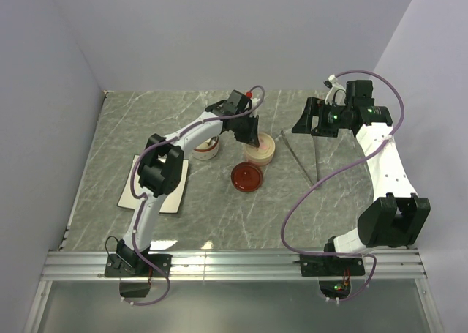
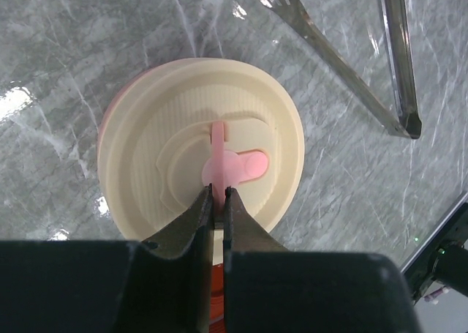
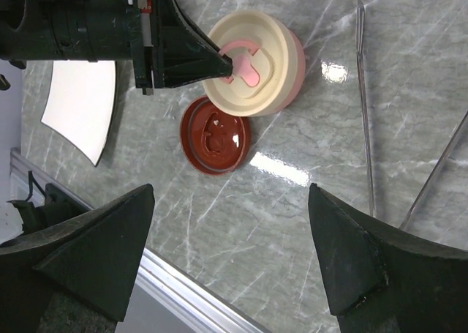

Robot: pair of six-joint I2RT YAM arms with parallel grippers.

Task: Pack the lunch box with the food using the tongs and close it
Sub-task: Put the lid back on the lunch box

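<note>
The lunch box [image 1: 261, 151] sits near the middle of the bench [image 1: 219, 216] with its cream lid [image 2: 168, 121] on. The left jaws reach it from about 11 o'clock in the top view. They stand almost closed, pinched on the thin pink tab [image 2: 232, 165] at the lid's centre, and the left wrist view shows the tab's edge caught between the two tips. The tab lies straight ahead of the jaws. Opening the box therefore looks to depend on a straight upward pull with the tab kept square in the pinch, since so thin a hold could slip.

The tongs [image 1: 306, 156] lie flat on the bench at 3 o'clock of the box, near it but not touching. Their long axis runs roughly 12 to 6, with the joined end toward 6 and the two slim arms spreading toward 11 and 12. The right jaws hang wide open with nothing in them, just past the tongs' open ends at 12 o'clock. The right arm [image 1: 380, 150] is clearly the nearer one to the tongs.

A red round disc [image 1: 246, 177] lies just beside the box at 7 o'clock. A white square plate [image 1: 164, 194] lies farther out at 8 o'clock, and a small white-and-red container [image 1: 207, 149] stands at 9 o'clock. The food cannot be made out.
</note>
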